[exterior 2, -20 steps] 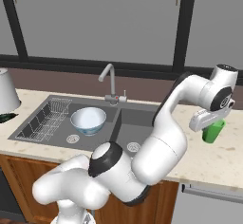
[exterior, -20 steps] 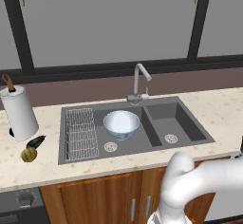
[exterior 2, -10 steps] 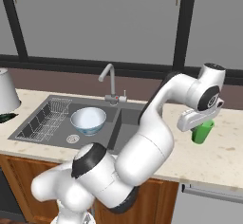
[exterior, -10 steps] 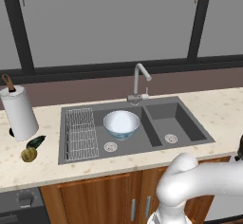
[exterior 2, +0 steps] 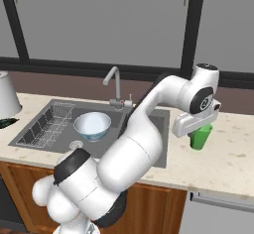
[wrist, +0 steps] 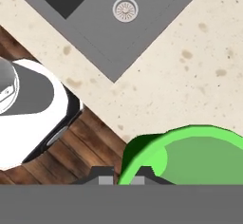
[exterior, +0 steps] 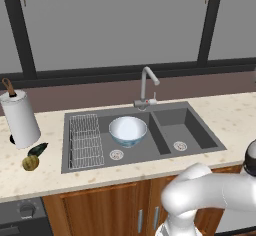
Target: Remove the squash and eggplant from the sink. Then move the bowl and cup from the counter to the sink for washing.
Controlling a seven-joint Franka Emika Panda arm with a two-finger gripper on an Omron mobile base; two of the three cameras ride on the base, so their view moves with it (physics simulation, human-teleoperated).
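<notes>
Beige counter (exterior 2: 233, 161) under unmarked green cup (exterior 2: 201, 137), gripper (exterior 2: 197, 127) clamped

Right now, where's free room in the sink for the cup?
The right basin is bare around its drain. The left basin is crowded: bowl in the middle, wire rack beside it. The gripper is shut on the cup above the counter right of the sink.

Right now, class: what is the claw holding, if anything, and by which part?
The claw holds the green cup by its rim, one finger inside and one outside.
</notes>
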